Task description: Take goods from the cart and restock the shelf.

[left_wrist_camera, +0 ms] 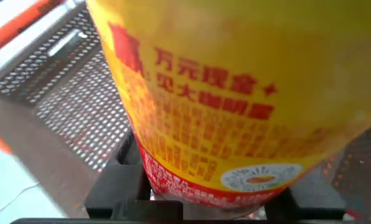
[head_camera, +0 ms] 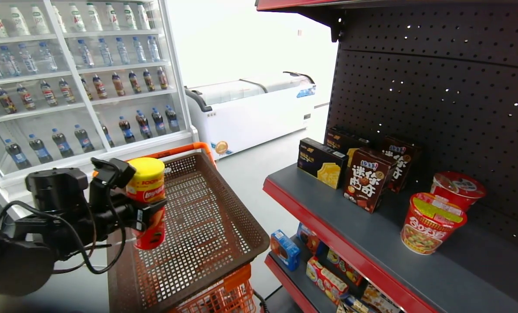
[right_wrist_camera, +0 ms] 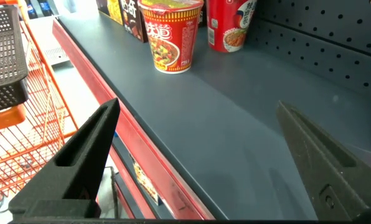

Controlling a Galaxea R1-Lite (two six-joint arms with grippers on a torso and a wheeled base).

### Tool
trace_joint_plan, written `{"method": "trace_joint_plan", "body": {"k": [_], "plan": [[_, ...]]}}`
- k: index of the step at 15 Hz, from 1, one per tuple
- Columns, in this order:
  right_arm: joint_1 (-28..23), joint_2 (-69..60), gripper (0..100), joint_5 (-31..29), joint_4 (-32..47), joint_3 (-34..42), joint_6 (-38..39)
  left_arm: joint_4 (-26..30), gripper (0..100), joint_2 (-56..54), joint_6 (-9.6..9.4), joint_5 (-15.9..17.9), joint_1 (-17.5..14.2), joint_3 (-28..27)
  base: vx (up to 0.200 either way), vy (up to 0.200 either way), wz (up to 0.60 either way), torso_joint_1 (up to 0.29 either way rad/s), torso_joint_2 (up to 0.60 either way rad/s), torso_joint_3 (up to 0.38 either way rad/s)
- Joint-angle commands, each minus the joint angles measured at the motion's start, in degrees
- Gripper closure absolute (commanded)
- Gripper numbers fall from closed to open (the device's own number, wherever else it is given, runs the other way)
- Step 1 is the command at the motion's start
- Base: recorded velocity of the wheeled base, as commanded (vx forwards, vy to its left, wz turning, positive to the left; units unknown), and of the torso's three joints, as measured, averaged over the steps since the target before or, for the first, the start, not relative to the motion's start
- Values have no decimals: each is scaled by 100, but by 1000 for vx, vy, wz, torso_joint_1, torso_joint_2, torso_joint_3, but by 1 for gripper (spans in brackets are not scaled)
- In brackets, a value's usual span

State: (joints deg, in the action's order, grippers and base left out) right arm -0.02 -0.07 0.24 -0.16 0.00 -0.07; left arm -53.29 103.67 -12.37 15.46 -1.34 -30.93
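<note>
grey shelf point(head_camera: 480, 269) is filling the frame's right; at lower left the left pincer point(head_camera: 139, 191) is clamping a yellow-red canister point(head_camera: 149, 184) above the cart basket point(head_camera: 224, 208). right pincer point(right_wrist_camera: 197, 112) is gaping over the shelf.

Glass-fronted drinks fridge point(head_camera: 80, 74) upper left, white chest freezer point(head_camera: 250, 113) at centre, bright white wall point(head_camera: 241, 39) behind, pale floor point(head_camera: 245, 174).

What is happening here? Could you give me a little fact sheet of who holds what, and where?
Left gripper: shut on yellow can, held upright over the cart basket
Right gripper: open, empty, above the shelf
Already on shelf: snack boxes, noodle cups
Free space: bare shelf beside the noodle cups
</note>
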Motion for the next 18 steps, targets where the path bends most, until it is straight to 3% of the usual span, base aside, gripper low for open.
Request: {"method": "trace_joint_plan", "body": {"k": [1, 3, 5, 7, 9, 14, 15, 16, 18], "plan": [[2, 7, 0, 2, -2, 0, -1, 1154, 100, -2325, 350, -315, -59, 597, 0, 0, 0, 0, 0, 0], [2, 7, 0, 2, -2, 0, -1, 2331, 100, -3977, 367, -421, -77, 1168, 0, 0, 0, 0, 0, 0], [2, 7, 0, 2, -2, 0, -1, 3395, 100, -5225, 455, -430, -112, 1256, 0, 0, 0, 0, 0, 0], [2, 7, 0, 2, -2, 0, -1, 3773, 100, -6069, 930, -421, -147, 1256, 0, 0, 0, 0, 0, 0], [-6, 7, 0, 2, -2, 0, -1, 3773, 100, -6588, 1132, -386, -138, 1326, 0, 0, 0, 0, 0, 0], [2, 7, 0, 2, -2, 0, -1, 3790, 100, -7660, 1088, -333, 108, 1994, 0, 0, 0, 0, 0, 0], [2, 7, 0, 2, -2, 0, -1, 3817, 100, -7967, 991, -350, 99, 2152, 0, 0, 0, 0, 0, 0], [2, 7, 0, 11, -2, 0, -10, 4265, 100, -8345, 772, -368, 81, 2179, 0, 0, 0, 0, 0, 0], [2, 7, 0, 11, -2, 0, -10, 5047, 100, -8864, 684, -368, 81, 2108, 0, 0, -300, 4, 1, -1]]}}
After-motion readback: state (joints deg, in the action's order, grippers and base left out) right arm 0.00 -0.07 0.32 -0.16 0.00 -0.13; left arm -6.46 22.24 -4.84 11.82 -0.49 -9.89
